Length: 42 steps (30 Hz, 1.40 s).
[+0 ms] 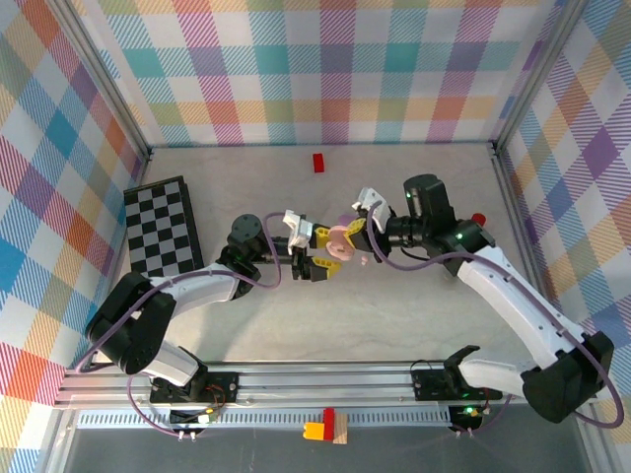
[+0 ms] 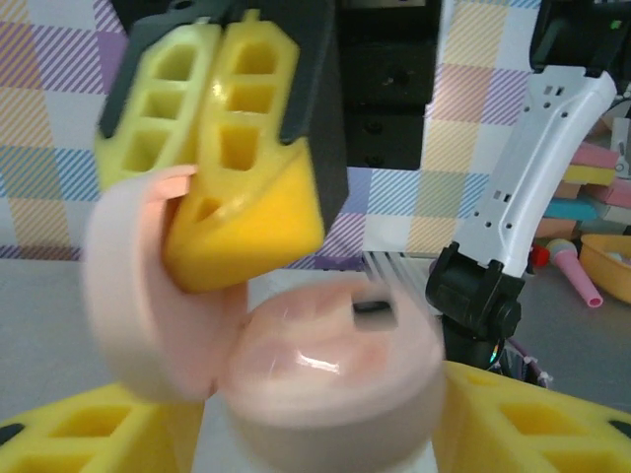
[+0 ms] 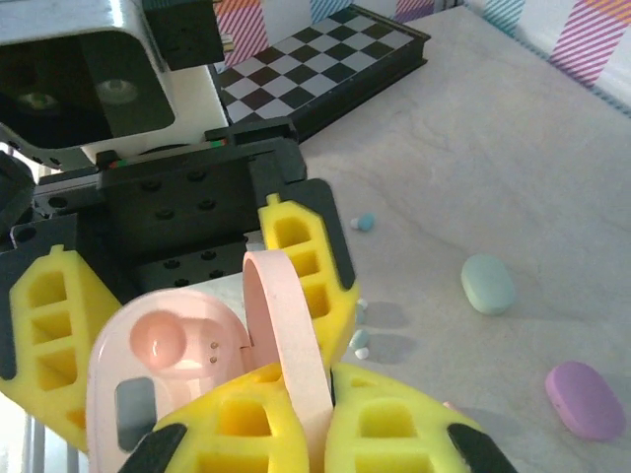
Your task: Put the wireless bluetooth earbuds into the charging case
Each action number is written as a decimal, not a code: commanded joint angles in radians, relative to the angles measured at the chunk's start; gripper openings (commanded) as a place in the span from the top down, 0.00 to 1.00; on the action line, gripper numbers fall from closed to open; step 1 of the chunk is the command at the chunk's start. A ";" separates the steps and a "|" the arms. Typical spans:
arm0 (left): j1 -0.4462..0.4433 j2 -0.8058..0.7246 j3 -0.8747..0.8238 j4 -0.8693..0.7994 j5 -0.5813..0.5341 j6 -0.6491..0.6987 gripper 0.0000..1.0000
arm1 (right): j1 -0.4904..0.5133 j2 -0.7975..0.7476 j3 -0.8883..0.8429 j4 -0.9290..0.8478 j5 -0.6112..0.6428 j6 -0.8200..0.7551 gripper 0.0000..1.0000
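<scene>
My right gripper (image 3: 301,409) is clamped on the raised lid of the open pink charging case (image 3: 168,355) over the pale marbled table (image 3: 513,148); my left gripper (image 2: 325,399) straddles its base, pressing or not I cannot tell. Tiny light-blue earbuds (image 3: 365,223) lie on the table near a mint case (image 3: 488,284) and a lilac case (image 3: 585,399). Pastel plaid walls (image 1: 325,69) ring it, a checkerboard (image 1: 163,229) left, a red block (image 1: 318,163) at the far side.

Case (image 1: 341,242) above centre of table (image 1: 414,325), between left gripper (image 1: 321,252) and right gripper (image 1: 355,235). Chessboard (image 1: 163,229) to their left. Block (image 1: 318,163) behind, far edge. Earbuds (image 3: 365,223) on table.
</scene>
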<state>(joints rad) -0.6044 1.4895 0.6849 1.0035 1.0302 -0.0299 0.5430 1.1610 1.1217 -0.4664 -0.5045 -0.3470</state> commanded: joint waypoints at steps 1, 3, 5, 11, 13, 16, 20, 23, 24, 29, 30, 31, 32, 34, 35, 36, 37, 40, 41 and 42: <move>-0.001 0.025 0.014 0.094 -0.005 -0.049 0.31 | 0.000 -0.043 -0.025 0.123 0.033 -0.021 1.00; -0.001 0.036 0.020 0.111 -0.010 -0.079 0.27 | 0.003 -0.053 -0.032 0.140 0.068 -0.025 1.00; -0.001 0.049 0.027 0.126 -0.013 -0.110 0.24 | 0.010 -0.063 -0.042 0.162 0.104 -0.039 1.00; -0.003 0.078 0.034 0.204 -0.025 -0.182 0.28 | 0.038 -0.078 -0.067 0.194 0.196 -0.096 1.00; -0.004 0.081 0.036 0.216 -0.033 -0.191 0.30 | 0.043 -0.072 -0.069 0.189 0.204 -0.108 1.00; -0.004 0.083 0.037 0.210 -0.036 -0.184 0.31 | 0.049 -0.065 -0.072 0.188 0.202 -0.114 1.00; -0.003 0.083 0.036 0.207 -0.036 -0.170 0.34 | 0.051 -0.060 -0.070 0.179 0.193 -0.117 1.00; -0.003 0.081 0.042 0.195 -0.029 -0.164 0.39 | 0.051 -0.056 -0.067 0.171 0.187 -0.119 1.00; -0.004 0.081 0.043 0.190 -0.026 -0.162 0.40 | 0.052 -0.055 -0.066 0.170 0.188 -0.118 1.00; -0.003 0.080 0.042 0.190 -0.027 -0.159 0.41 | 0.052 -0.049 -0.062 0.160 0.177 -0.119 1.00; -0.003 0.079 0.042 0.188 -0.026 -0.159 0.41 | 0.052 -0.048 -0.062 0.158 0.178 -0.119 1.00; -0.004 0.081 0.042 0.188 -0.023 -0.158 0.41 | 0.052 -0.046 -0.062 0.158 0.181 -0.122 1.00; -0.003 0.080 0.042 0.189 -0.021 -0.157 0.41 | 0.051 -0.045 -0.062 0.159 0.183 -0.122 1.00; -0.003 0.080 0.041 0.188 -0.019 -0.157 0.44 | 0.052 -0.043 -0.059 0.156 0.180 -0.121 1.00; -0.003 0.080 0.041 0.186 -0.018 -0.157 0.45 | 0.052 -0.043 -0.059 0.155 0.177 -0.120 1.00; -0.003 0.080 0.040 0.185 -0.018 -0.157 0.46 | 0.052 -0.043 -0.057 0.155 0.173 -0.121 1.00; -0.004 0.081 0.041 0.185 -0.018 -0.157 0.46 | 0.052 -0.042 -0.057 0.153 0.169 -0.121 1.00; -0.004 0.080 0.041 0.182 -0.017 -0.152 0.46 | 0.052 -0.037 -0.054 0.141 0.163 -0.125 1.00; -0.003 0.079 0.039 0.181 -0.018 -0.148 0.47 | 0.052 -0.034 -0.051 0.139 0.160 -0.125 1.00; -0.004 0.078 0.039 0.178 -0.016 -0.147 0.50 | 0.052 -0.032 -0.049 0.134 0.157 -0.126 1.00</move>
<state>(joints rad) -0.6060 1.5646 0.7025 1.1572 0.9905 -0.1936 0.5896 1.1194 1.0557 -0.3225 -0.3145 -0.4545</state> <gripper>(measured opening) 0.513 0.068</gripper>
